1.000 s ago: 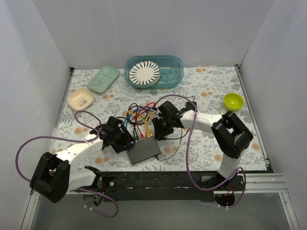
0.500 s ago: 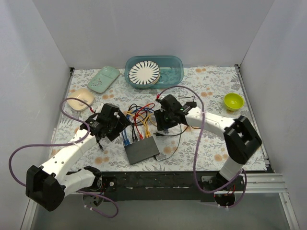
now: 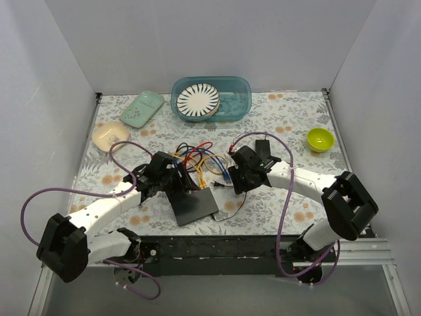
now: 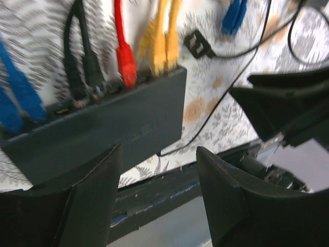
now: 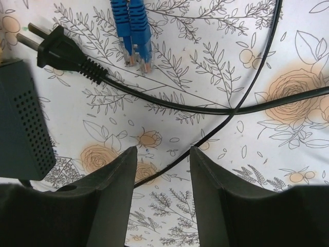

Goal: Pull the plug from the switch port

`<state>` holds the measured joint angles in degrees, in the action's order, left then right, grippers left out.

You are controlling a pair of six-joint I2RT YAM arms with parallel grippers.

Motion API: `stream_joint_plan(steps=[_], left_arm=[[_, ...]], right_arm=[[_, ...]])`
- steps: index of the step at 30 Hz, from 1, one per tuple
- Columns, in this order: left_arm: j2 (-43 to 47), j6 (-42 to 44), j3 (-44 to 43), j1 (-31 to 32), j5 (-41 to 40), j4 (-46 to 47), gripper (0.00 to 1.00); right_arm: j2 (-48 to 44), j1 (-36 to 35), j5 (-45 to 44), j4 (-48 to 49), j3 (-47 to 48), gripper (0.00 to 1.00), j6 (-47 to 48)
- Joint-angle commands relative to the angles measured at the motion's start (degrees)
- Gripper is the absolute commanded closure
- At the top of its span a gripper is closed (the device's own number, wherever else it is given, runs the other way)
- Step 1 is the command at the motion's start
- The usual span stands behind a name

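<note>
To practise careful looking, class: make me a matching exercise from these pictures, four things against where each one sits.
1 red plug
2 power plug
3 striped plate
4 green bowl

a in the teal tub
b in a switch port
c far right, standing alone
d lying unplugged, prongs bare

Pairs: 1-b, 2-d, 3-a, 4-c.

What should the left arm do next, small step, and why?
Probably ease the left gripper down and close it on the switch to brace it. It's open and empty, hovering at the switch's edge, while the red plug, yellow plugs and black plugs sit in ports. Two blue plugs lie loose below the open right gripper.
</note>
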<state>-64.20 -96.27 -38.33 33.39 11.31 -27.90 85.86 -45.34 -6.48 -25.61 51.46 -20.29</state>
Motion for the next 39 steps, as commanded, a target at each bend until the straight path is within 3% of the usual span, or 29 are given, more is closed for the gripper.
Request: stream_joint_plan(steps=[1, 17, 20, 27, 30, 35, 38, 39], left_arm=[[-0.22, 1.43, 0.97, 3.34, 5.65, 4.26, 0.42], [-4.53, -5.16, 10.56, 3.97, 4.34, 2.51, 0.44], [-4.0, -4.72, 9.85, 3.97, 2.76, 0.93, 0.44], [-3.73, -5.16, 10.64, 3.88, 1.61, 0.04, 0.44], [-3.47, -5.16, 10.99, 3.88, 1.26, -0.05, 0.43], [-3.65, -4.98, 10.82, 3.79, 1.08, -0.31, 0.44], [-3.12, -4.98, 11.08, 3.7, 0.73, -0.31, 0.44], [-3.03, -5.07, 11.08, 3.7, 0.64, -0.4, 0.43]], right_arm=[[1.32, -0.01, -2.31, 1.96, 2.06, 0.46, 1.57], [14.41, -0.1, -4.07, 1.17, 12.17, 0.4, 7.2], [14.77, -0.1, -3.72, 1.26, 11.47, 0.44, 6.67], [14.6, -0.01, -4.41, 0.38, 6.73, 0.74, 4.65], [13.37, 0.95, -5.29, 0.12, 5.23, 0.8, 2.81], [9.94, 8.41, -3.45, -0.5, 1.37, 0.97, -1.23], [3.63, 10.8, -3.45, 2.56, -1.09, 0.99, -1.42], [1.43, 10.71, -2.93, 3.97, -1.54, 0.84, -0.46]])
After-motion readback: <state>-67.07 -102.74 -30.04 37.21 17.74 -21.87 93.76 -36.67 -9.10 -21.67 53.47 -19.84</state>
